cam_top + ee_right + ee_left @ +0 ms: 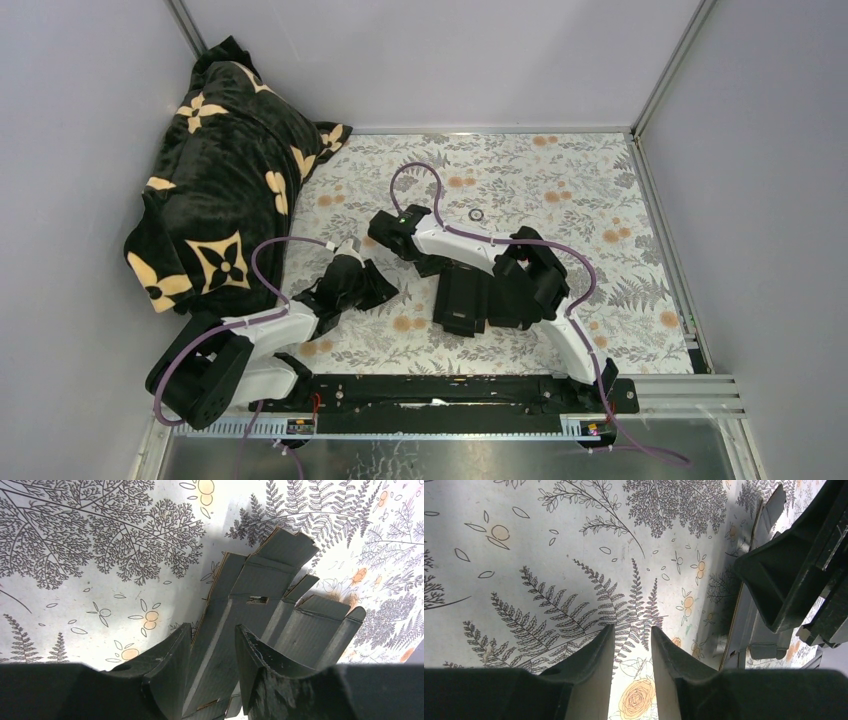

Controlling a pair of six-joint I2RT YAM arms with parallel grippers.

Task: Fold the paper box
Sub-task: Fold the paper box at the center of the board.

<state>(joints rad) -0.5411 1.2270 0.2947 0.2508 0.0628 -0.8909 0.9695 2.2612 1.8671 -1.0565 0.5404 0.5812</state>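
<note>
The paper box (463, 306) is creased black card lying partly folded on the patterned cloth, with flaps standing up at its far end (280, 575). My right gripper (212, 627) is low over it, jaws apart, and a creased panel of the card fills the gap between them. The left fingertip (186, 630) sits at that panel's raw edge. My left gripper (632, 627) is open with only cloth between its fingers, left of the box (751, 625). In the top view it (385, 290) rests a short way from the right gripper (445, 270).
A black plush blanket with cream flowers (225, 180) is heaped at the back left. A small dark ring (476, 214) lies on the cloth behind the arms. Grey walls close in three sides, and a metal rail (660, 395) runs along the near edge.
</note>
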